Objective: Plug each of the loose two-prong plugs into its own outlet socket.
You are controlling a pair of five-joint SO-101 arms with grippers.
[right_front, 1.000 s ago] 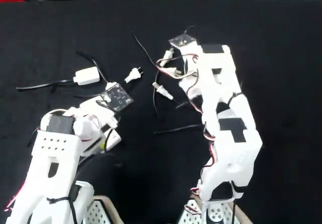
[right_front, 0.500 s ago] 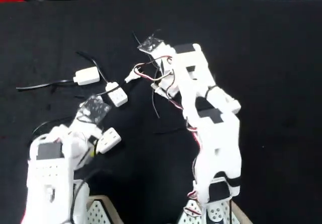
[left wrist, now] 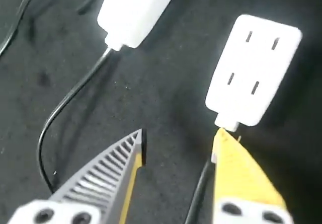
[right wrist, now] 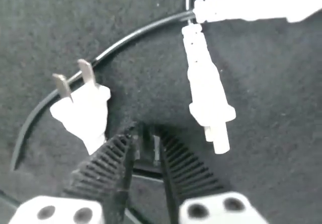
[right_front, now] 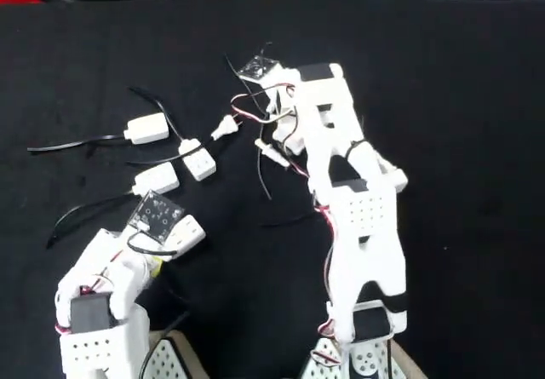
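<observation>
From above, an outlet (right_front: 184, 235) lies by the left arm and two plugs by the right; at the left wrist, the left gripper (left wrist: 180, 134) is part open beside that outlet; at the right wrist, the right gripper (right wrist: 145, 136), fingers shut and holding nothing, sits between a pronged plug (right wrist: 83, 110) and a second plug (right wrist: 206, 98).

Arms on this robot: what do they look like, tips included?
The left arm and right arm are chunky white plastic shells with black blocks and loose wires, some red. The left end effector has one grey ribbed finger and one yellow; the right end effector has two black ribbed ones. Both have white mounts with screw holes.
</observation>
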